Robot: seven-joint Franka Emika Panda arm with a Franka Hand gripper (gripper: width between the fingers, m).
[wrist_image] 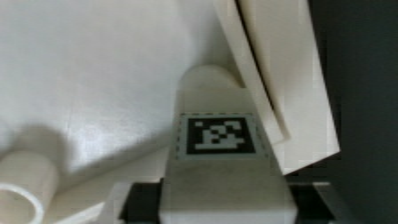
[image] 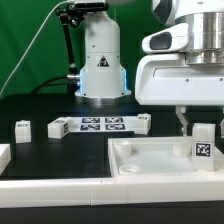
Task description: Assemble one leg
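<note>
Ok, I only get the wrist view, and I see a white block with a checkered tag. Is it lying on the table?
Observer: No, the pincer holds the leg upright at the big white tray piece.
Operator: Are there more blocks?
Observer: Yes, three small white blocks lie on the black table, flanking the marker board.
Operator: What's behind them?
Observer: The arm's white base stands behind the marker board.

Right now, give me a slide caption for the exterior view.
Hand holding the leg upright over the white tray piece, spare blocks beside the marker board.
</note>
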